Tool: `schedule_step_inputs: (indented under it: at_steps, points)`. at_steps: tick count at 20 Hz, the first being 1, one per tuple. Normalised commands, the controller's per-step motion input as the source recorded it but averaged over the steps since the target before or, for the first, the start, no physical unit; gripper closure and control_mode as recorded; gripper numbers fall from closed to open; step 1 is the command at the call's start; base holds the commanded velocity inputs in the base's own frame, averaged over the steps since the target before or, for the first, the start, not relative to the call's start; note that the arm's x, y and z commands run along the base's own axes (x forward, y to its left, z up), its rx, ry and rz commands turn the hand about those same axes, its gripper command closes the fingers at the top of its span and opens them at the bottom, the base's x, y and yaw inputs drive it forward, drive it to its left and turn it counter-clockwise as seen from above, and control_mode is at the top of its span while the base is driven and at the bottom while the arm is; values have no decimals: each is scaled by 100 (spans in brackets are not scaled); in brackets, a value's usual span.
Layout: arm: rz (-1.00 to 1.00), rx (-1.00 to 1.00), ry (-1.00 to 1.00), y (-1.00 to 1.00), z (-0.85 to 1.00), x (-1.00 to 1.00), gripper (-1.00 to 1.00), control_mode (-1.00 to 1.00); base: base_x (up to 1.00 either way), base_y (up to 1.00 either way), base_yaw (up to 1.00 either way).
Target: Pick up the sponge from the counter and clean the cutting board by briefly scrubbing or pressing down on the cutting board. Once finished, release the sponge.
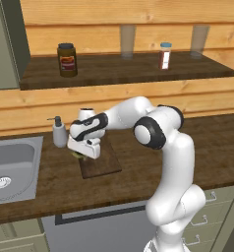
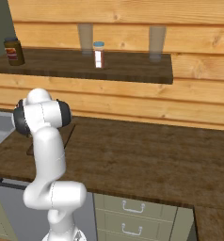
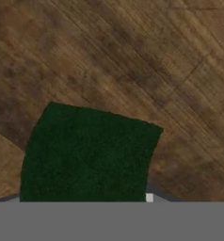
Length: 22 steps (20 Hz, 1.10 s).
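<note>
Claw: the gripper (image 1: 81,154) hung low over the far-left corner of the board, pointing down. In the hand view the sponge sat right up against the camera, between where the fingers would be; the fingertips themselves were hidden, so the jaws looked closed on the sponge, narrow but not fully shut.
Sponge: the sponge (image 3: 88,155) showed its dark green top in the hand view; a sliver of green-yellow peeked out under the hand in the left base view. It appeared to be at the board's left edge, held in the claw; whether it pressed on the wood I could not tell.
Handling: judged soft, light and springy; it should squash under pressure and not slip. Best held across its short sides, near the middle, so that the bottom face stays flat for scrubbing.
Board: the board (image 1: 103,165) lay flat on the counter (image 1: 138,177), just right of the sink, partly under the hand.
Sink: the sink (image 1: 11,167) was set in the counter to the left, with nothing in it but the drain.
Soap: a soap dispenser (image 1: 59,133) stood upright behind the sink's right corner, just beside the hand; a wide scrub stroke could knock it.
Shelf: on the shelf (image 1: 124,71) above stood a dark jar (image 1: 67,59), lid on, contents not visible, and a small shaker (image 1: 164,55) with a blue cap.
</note>
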Motion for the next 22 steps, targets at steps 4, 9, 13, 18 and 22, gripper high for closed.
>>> schedule_step_inputs:
  at_steps: [4,9,13,18,22]
  points:
    - [17,0,18,23,-42,-89,100,-100,0,0,0]
    - [22,0,10,24,-36,-100,100,-100,0,0,0]
    - [17,0,3,25,-29,-91,100,-100,0,0,0]
    - [14,9,29,4,-72,-97,100,-100,0,0,0]
    - [17,9,19,3,-63,-100,100,-100,0,0,0]
